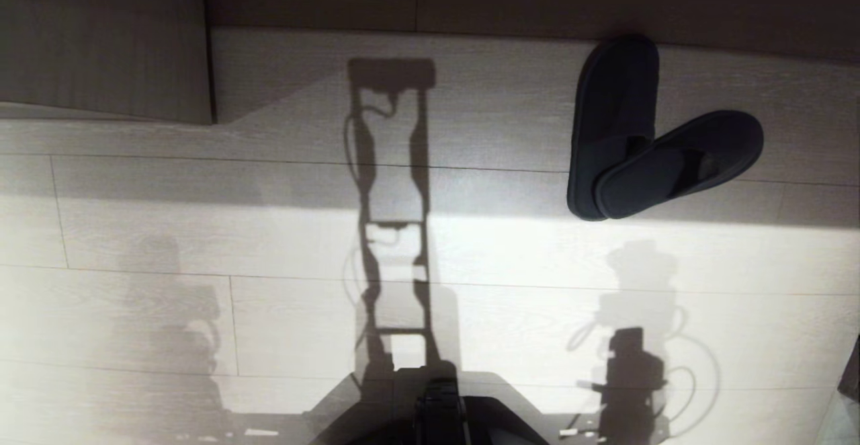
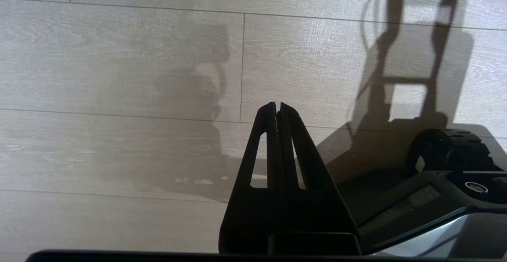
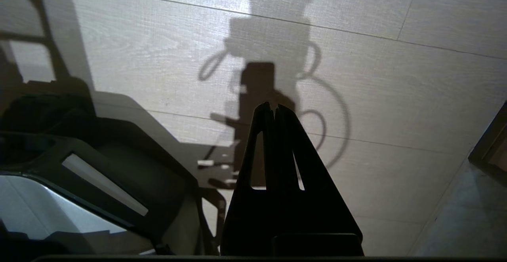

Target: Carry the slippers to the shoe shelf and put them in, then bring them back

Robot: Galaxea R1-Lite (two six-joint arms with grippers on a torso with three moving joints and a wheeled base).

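Head view alone shows the slippers overlapping on floor.

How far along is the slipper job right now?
Nothing shows as done: the slippers lie overlapped on the floor, unheld. Nothing is in hand; the left gripper and right gripper are shut and empty. Left: pickup, shelving, return.
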